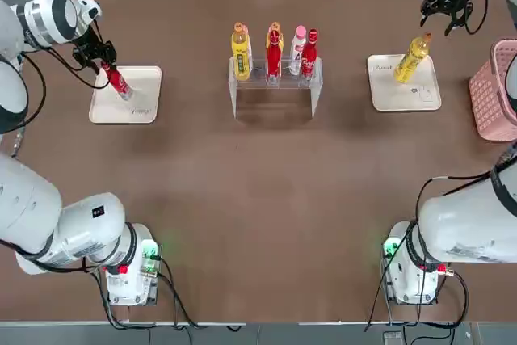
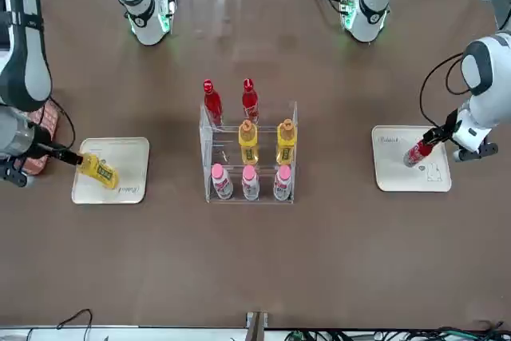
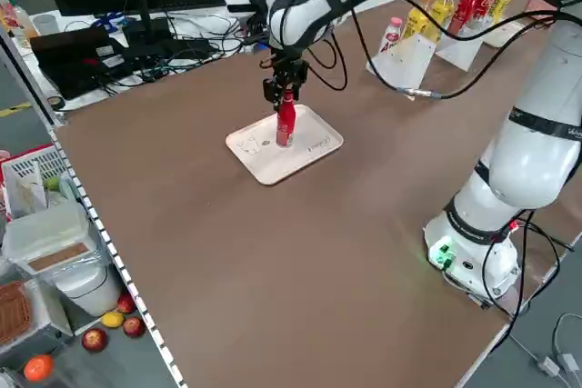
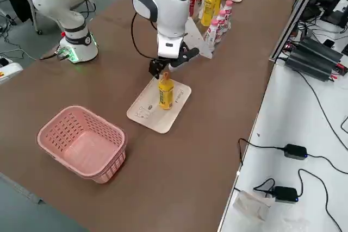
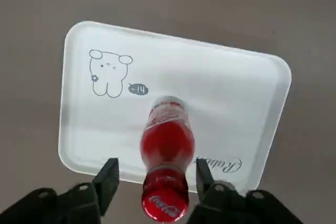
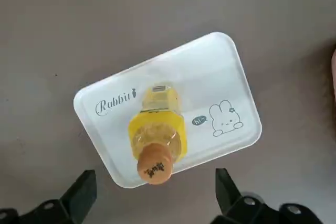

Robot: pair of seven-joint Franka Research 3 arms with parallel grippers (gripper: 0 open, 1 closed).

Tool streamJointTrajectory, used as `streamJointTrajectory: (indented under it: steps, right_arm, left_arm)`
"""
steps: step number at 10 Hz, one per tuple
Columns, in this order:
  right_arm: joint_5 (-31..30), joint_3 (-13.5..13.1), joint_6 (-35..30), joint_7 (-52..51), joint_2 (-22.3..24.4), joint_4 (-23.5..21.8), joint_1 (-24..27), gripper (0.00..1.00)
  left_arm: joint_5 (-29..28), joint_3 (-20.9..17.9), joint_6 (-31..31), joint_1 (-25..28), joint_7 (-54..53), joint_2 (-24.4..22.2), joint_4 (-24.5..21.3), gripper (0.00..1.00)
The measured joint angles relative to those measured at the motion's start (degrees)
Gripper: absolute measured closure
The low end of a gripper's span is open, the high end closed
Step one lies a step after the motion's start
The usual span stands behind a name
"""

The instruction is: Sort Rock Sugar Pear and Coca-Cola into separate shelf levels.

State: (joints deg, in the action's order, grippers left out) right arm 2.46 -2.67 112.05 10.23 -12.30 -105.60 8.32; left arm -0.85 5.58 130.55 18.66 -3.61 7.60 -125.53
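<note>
Left gripper (image 5: 155, 184) over left white tray (image 5: 100, 129), fingers either side of the Coca-Cola (image 5: 167, 145) neck/cap, partly spread, gaps visible, not pinching. Bottle upright on tray; its cap is hidden under the gripper in the top view, lower finger bodies cut off in the left wrist view.

Right gripper (image 6: 156, 192) over right white tray (image 6: 210, 148), fingers spread wide, nothing between them gripped. Rock Sugar Pear (image 6: 157, 135) upright on that tray, orange cap visible; front label mostly hidden in the right wrist view.

Clear acrylic stepped stand (image 2: 207, 157) between the trays: two Coca-Cola bottles (image 2: 212, 107) on the level nearest the robot, two yellow bottles (image 2: 248, 146) with orange caps on the middle, three pink-capped bottles (image 2: 251, 185) in front. Top view: red bottles block most of the pink row and one yellow bottle. Small lettering on stand bottles unreadable. Stand cut off at left side view's upper edge area by arm and cables, partly hidden. Pink basket (image 4: 81, 139) near right tray, cut off in top view.
</note>
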Motion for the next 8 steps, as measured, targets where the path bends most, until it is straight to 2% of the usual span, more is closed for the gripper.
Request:
streamJointTrajectory:
  steps: [2, 4, 6, 7, 8]
  right_arm:
    - [0.0, 0.0, 0.5, 0.8, 0.2, -0.5, -0.5, 0.01]
    - [-0.4, -0.1, 2.6, 0.8, 0.2, -2.1, -0.5, 0.02]
    - [-1.3, -0.1, 3.5, 0.8, 0.2, -3.2, -0.5, 0.05]
    - [-1.6, -0.1, 3.7, 0.8, 0.2, -3.7, -0.5, 0.07]
    - [-1.7, -0.1, 3.8, 0.8, 0.2, -3.9, -0.6, 0.15]
  left_arm:
    - [0.0, 0.1, 0.0, -0.2, 0.1, 0.0, 0.2, 0.40]
    - [0.0, 0.1, 0.0, -0.2, 0.1, 0.0, 0.2, 0.58]
    - [0.0, 0.1, 0.1, -0.3, 0.1, 0.0, 0.6, 0.67]
    - [0.0, 0.3, 0.0, -0.3, 0.4, -0.1, 1.1, 0.67]
    - [0.0, 1.0, -0.6, -0.3, 1.6, -0.7, 1.8, 0.67]
